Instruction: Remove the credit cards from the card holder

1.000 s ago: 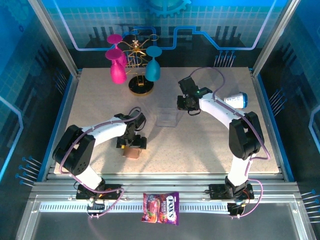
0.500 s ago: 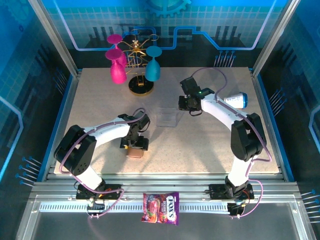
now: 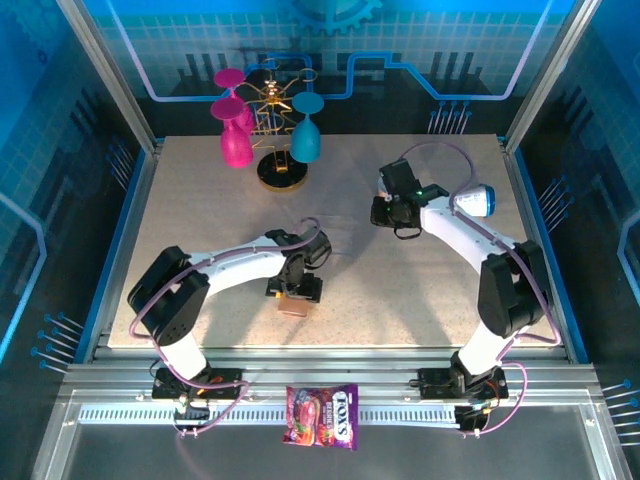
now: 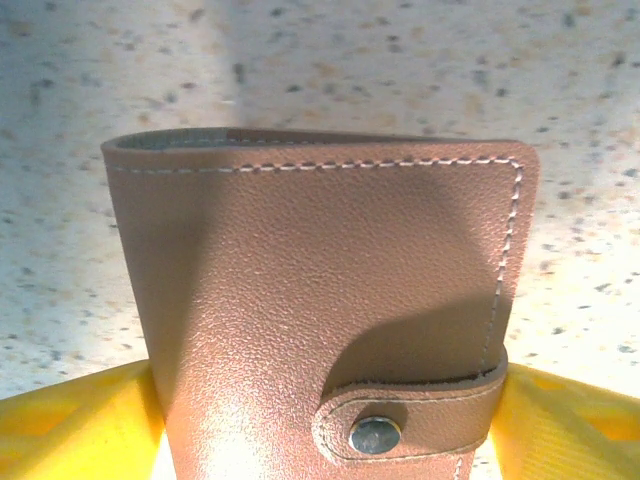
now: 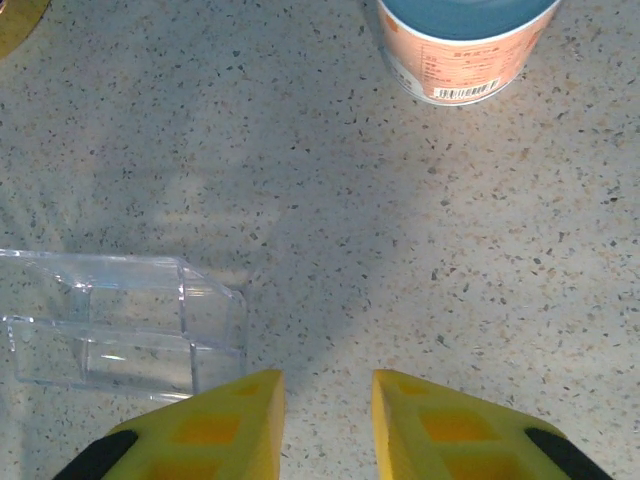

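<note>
Task status: early, as I read it. Card holder (image 4: 330, 250) is in my grasp but folded, strap (image 4: 445, 418) across its front and snap (image 4: 375, 435) seated on it. No credit cards in sight, so I take it they're all inside and none is out. Left to do: undo the snap, open the fold, pull the cards, set them down. Left end effector (image 4: 328, 410): gripping the card holder across its width, one finger against each side edge, jaws spread wide because the thing between them is wide. Holder sits toward the near edge of the table (image 3: 400, 300), left of the middle, well in from the left corner. Probably held just above the surface, but from overhead the arm covers much of it, so I won't swear to contact. Right end effector (image 5: 328, 400): parted, gap between the tips, grasping nothing. It's over the right-hand half of the table, toward the far edge, with the clear box (image 5: 183, 300) off to one side and the can (image 5: 470, 60) beyond. Next move, my call: keep the left grip steady, bring the right in to the strap. Risk: tugging the snap could twist the holder in my grip.
</note>
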`<move>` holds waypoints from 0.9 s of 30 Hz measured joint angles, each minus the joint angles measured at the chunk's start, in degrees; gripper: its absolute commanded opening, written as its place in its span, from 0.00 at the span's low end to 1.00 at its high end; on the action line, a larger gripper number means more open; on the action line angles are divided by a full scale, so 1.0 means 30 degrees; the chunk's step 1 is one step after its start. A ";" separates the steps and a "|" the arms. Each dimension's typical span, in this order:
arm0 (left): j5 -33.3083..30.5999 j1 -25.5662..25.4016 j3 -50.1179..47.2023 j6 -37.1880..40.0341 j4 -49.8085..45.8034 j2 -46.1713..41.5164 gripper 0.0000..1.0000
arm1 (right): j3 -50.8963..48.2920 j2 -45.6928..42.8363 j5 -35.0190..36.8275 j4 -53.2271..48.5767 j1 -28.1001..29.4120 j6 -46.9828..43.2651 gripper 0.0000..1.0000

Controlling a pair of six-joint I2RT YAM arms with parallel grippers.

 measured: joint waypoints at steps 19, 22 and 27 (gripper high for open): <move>-0.0342 -0.2062 0.4051 -0.3949 0.0481 0.3643 0.85 | -0.1282 -0.1639 -0.1821 0.0423 -0.1020 -0.0911 0.31; -0.0342 -0.2062 0.4371 -0.3956 0.0437 0.3912 0.91 | -0.1464 -0.1683 -0.1967 0.0430 -0.1166 -0.0984 0.31; -0.0335 -0.2062 0.4590 -0.3985 0.0350 0.3912 0.93 | -0.1763 -0.1778 -0.2178 0.0393 -0.1275 -0.0984 0.31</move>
